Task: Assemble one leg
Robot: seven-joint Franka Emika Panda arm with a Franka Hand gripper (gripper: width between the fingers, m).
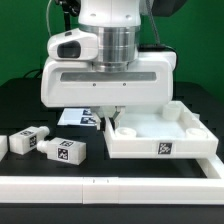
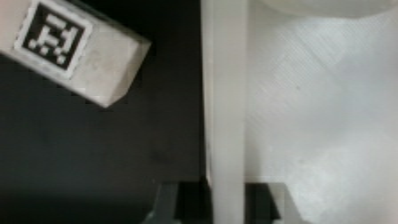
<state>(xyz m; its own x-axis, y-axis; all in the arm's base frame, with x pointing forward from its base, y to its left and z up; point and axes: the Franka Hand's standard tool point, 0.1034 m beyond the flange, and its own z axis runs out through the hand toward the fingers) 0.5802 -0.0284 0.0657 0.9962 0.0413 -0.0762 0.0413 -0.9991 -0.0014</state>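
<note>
Two white legs with black-and-white tags lie on the black table at the exterior view's left, one beside the other. One leg also shows in the wrist view, apart from the gripper. The large white tray-like panel is held up off the table at the exterior view's right. My gripper is on the panel's left raised rim. In the wrist view the gripper has one dark finger on each side of the rim, both against it. No leg is held.
The marker board lies flat behind the legs. A long white bar runs along the table's front. The panel's floor fills one side of the wrist view, black table the other.
</note>
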